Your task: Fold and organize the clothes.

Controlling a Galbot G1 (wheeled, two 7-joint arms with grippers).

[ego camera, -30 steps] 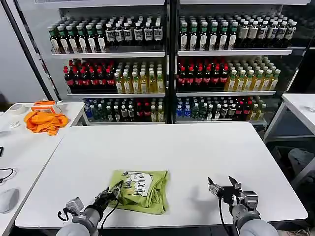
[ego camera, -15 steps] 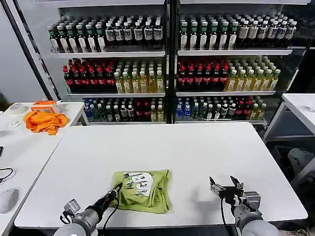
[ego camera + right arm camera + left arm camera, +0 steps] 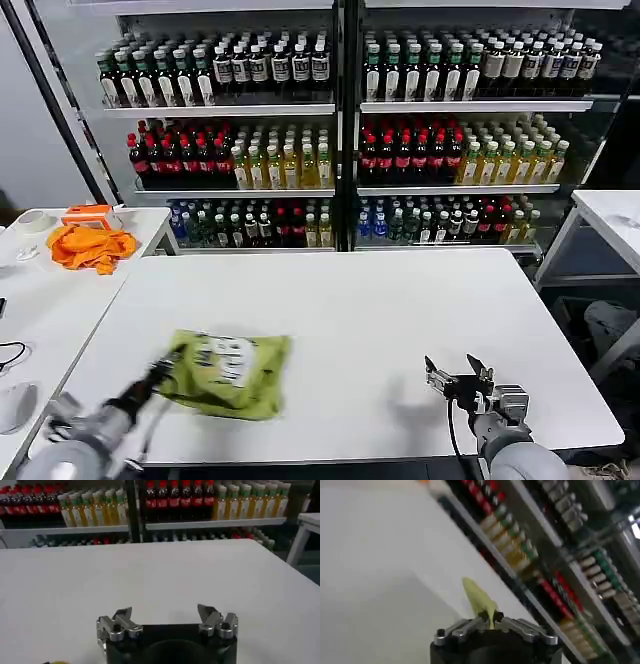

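My left pincer (image 3: 160,374) is clamped on the edge of the folded green T-shirt (image 3: 226,368), which is being moved over the white table (image 3: 380,310), left of its middle. From the left wrist I see a fold of the shirt pinched between the fingers (image 3: 485,622). My right pincer (image 3: 458,375) sits spread apart at five o'clock, holding nothing.

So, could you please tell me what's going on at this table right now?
The left claw is shut on an edge of the folded lime-green T-shirt, which is being moved over the left part of the white table. The right claw hovers open over the table's near right side, holding nothing. An orange cloth lies on the side table.
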